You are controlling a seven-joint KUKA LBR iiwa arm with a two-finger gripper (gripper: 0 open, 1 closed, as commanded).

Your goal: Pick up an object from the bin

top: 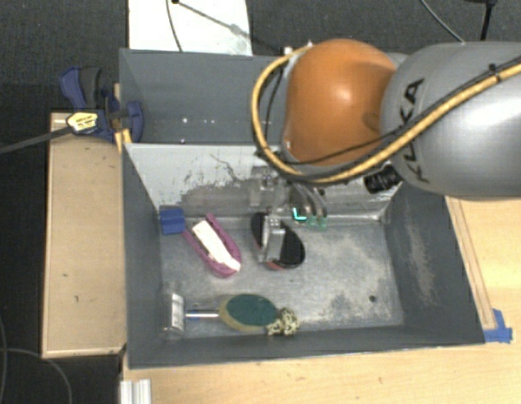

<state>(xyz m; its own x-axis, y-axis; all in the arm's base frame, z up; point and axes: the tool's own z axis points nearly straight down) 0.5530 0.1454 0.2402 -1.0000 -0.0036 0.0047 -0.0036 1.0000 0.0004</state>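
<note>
1. One dark, rounded thing (287, 252) with a red edge lies mid-bin, toward the far wall of the grey bin (193, 91).
2. The claw (275, 236) stands directly over its left part; I cannot tell whether the claw is apart or together.
3. Just to the left lies a pink-and-white oblong piece (214, 244), with a small blue block (171, 220) beyond it.
4. Along the near wall lies a green oval-headed tool (247, 311) with a metal handle, and a silver cylinder (174, 310) at the handle's left end.

Dark rounded thing (294, 250) partly hidden under gripper (273, 241), arm (462, 116) cut off at right edge
</note>
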